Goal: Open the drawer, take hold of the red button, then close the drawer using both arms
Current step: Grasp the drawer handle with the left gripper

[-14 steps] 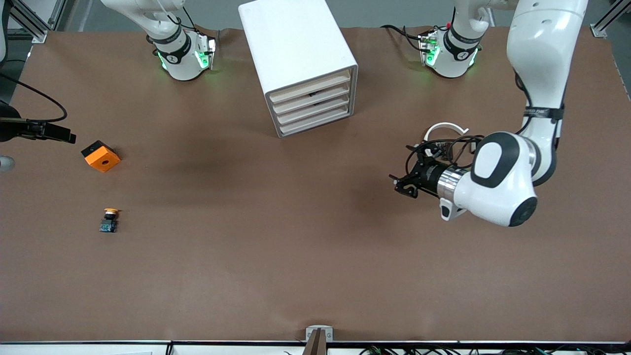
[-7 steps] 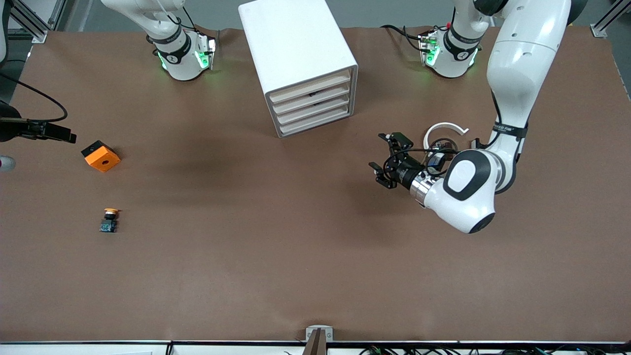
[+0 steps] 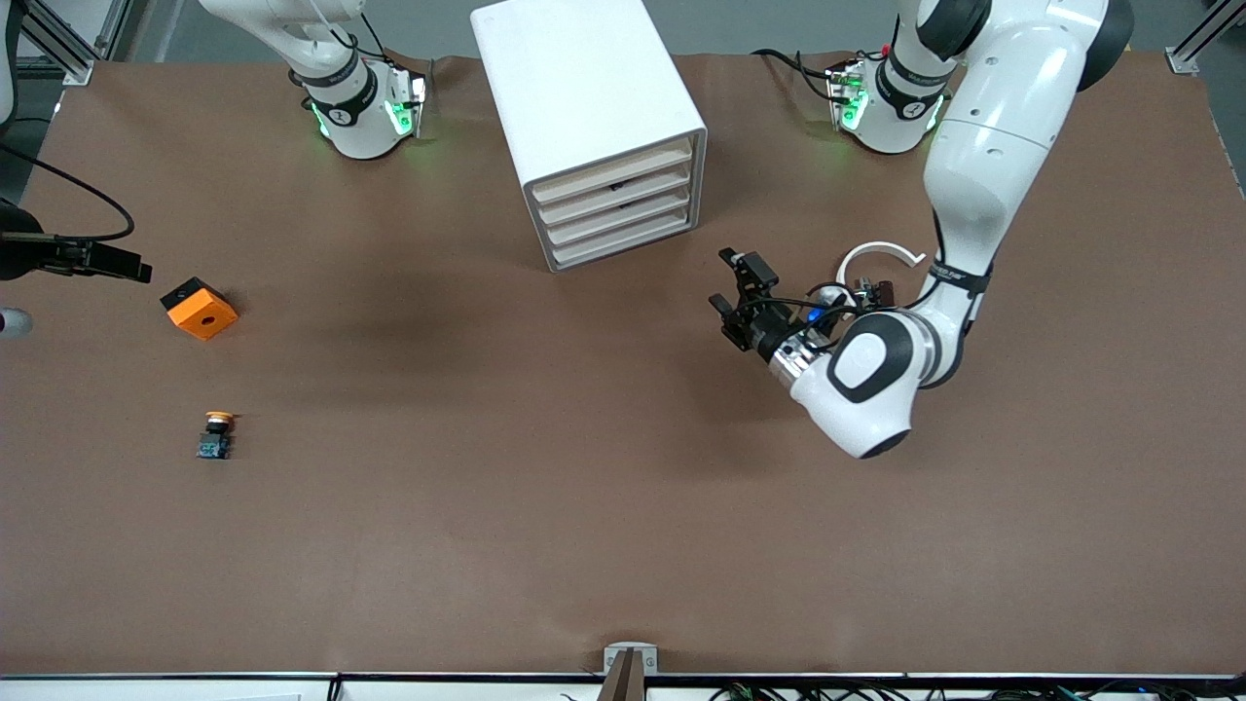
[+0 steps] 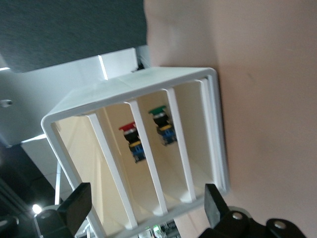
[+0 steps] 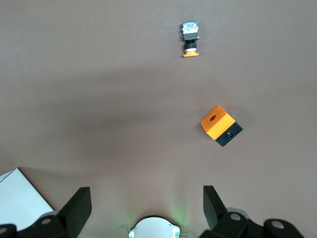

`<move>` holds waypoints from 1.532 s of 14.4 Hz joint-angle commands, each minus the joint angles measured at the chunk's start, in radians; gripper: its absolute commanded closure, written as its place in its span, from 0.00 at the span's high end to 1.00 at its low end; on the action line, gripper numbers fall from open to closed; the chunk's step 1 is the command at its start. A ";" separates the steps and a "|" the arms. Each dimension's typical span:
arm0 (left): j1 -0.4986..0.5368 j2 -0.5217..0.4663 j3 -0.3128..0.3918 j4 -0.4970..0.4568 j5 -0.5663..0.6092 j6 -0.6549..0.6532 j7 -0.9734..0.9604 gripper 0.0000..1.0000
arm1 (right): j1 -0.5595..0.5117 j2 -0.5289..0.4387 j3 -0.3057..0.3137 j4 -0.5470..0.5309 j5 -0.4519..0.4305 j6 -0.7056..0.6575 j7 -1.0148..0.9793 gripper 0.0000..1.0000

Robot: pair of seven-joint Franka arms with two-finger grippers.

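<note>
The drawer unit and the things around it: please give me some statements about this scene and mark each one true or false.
1. The left gripper is open and holds nothing. True.
2. A red button sits inside the drawer unit. True.
3. The yellow button lies inside the unit. False: it lies on the table, toward the right arm's end.
4. The orange block is nearer to the front camera than the yellow button. False: it is farther.
5. The right gripper holds the orange block. False: it is open and empty.
</note>
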 commanded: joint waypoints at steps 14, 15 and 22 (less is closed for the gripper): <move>-0.152 0.033 -0.013 -0.140 -0.027 -0.067 -0.070 0.49 | -0.002 0.005 0.004 0.005 0.006 -0.011 0.003 1.00; -0.152 0.033 -0.019 -0.141 -0.027 -0.067 -0.070 0.49 | -0.002 0.005 0.004 0.005 0.006 -0.011 0.003 1.00; -0.201 0.030 -0.021 -0.164 -0.052 -0.067 -0.071 0.47 | -0.002 0.005 0.004 0.002 0.006 -0.009 0.005 1.00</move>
